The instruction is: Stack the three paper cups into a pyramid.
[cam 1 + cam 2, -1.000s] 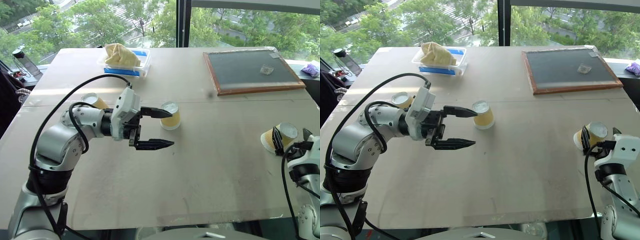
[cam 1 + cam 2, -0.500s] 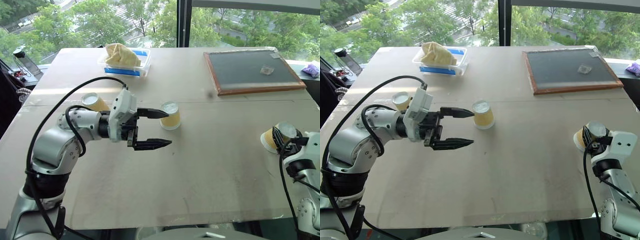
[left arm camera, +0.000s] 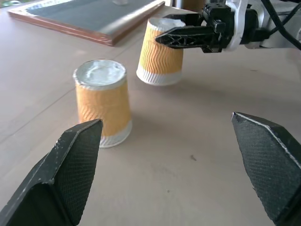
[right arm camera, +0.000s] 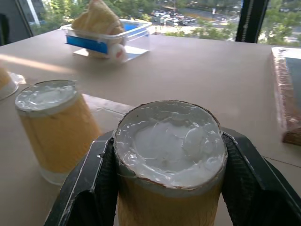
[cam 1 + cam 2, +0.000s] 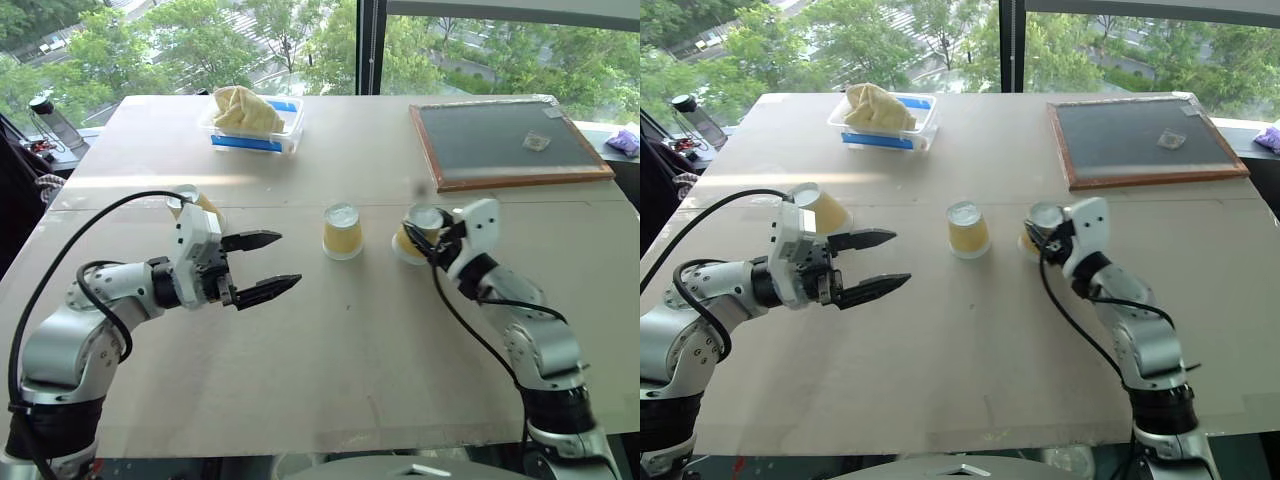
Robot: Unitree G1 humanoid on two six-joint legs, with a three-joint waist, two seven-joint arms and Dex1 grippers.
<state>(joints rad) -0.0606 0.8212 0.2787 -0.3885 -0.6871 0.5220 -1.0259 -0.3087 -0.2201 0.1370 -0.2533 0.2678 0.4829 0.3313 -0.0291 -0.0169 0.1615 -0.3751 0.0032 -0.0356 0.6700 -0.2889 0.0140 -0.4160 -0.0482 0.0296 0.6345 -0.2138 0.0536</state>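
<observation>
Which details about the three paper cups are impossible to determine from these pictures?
- Third paper cup: the left gripper and its wrist cover the lower part in both eye views, so whether it stands or tilts is unclear.
- Cup held by the right gripper: the bottom edge cuts off its base in the right wrist view; contact with the table unclear.

Third paper cup (image 5: 820, 208): its lower part is hidden behind the left end effector's (image 5: 873, 264) white housing, so its contact with the bench (image 5: 970, 360) cannot be judged. Held cup (image 4: 169, 160): its lower part is cut off by the right wrist view's edge, and both fingers (image 4: 89, 183) are cropped there. Contents of the clear tub (image 5: 252, 128): a tan crumpled mass, too small to identify. Small pale object (image 5: 533, 142) on the framed board (image 5: 505, 145): too small to identify. Purple item (image 5: 624, 142): cut off at the frame edge.
</observation>
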